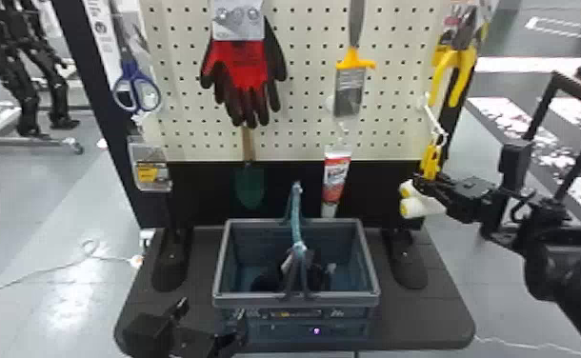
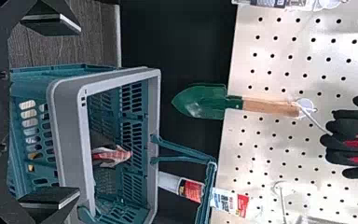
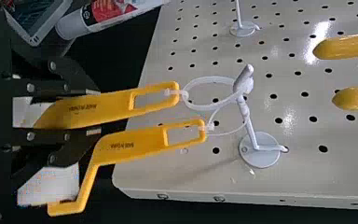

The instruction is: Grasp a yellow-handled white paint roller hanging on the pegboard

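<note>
Two small white paint rollers with yellow handles [image 1: 431,159] hang by zip-tie loops [image 3: 200,91] from a white peg hook [image 3: 251,122] at the pegboard's lower right corner. My right gripper [image 1: 420,188] reaches in from the right and is shut on the upper roller's yellow handle [image 3: 121,103], one black finger [image 3: 56,77] on each side. The second handle [image 3: 144,140] lies just beside the other finger. White roller sleeves [image 1: 415,202] show under the gripper. My left gripper [image 2: 67,112] stands open and low at the table's front left, facing the basket.
A grey-rimmed teal basket [image 1: 294,299] with a raised handle stands mid-table below the pegboard [image 1: 304,119]. The board also holds red-black gloves [image 1: 243,71], a brush [image 1: 351,81], yellow-handled pliers [image 1: 456,71], scissors [image 1: 135,85], a green trowel [image 2: 205,100] and a tube [image 1: 335,178].
</note>
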Motion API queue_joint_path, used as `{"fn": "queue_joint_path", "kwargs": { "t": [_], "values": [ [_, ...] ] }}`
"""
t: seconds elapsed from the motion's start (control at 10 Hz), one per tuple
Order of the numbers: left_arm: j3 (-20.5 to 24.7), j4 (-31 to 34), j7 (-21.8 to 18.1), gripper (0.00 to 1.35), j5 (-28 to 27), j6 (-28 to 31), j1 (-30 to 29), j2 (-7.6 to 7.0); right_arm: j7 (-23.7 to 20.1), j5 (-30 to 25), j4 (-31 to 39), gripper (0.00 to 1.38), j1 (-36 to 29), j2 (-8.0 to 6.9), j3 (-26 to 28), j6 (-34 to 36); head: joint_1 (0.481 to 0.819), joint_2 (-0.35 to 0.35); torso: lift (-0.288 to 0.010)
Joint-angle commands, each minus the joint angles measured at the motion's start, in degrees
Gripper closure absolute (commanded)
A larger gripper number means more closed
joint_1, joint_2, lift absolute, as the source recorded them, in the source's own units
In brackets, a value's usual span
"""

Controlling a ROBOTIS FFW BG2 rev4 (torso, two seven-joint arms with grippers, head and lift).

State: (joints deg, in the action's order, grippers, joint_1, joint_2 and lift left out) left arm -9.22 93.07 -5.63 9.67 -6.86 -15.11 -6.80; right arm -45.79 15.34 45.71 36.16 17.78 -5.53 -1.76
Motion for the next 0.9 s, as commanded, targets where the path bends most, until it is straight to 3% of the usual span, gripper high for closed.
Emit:
{"fn": "queue_joint_path", "kwargs": {
  "t": [0.0, 0.8],
  "values": [
    [0.00, -0.09, 0.00, 0.10, 0.00, 0.00, 0.08, -0.06, 0.00, -0.13, 0.08, 1.28, -0.04, 0.06, 0.00, 0.35, 0.549, 0.000, -0.100],
    [-0.18, -0.09, 0.00, 0.09, 0.09, -0.09, -0.01, -0.06, 0.44, 0.31, 0.17, 1.28, -0.21, 0.33, 0.00, 0.44, 0.549, 0.000, -0.100]
  ]
}}
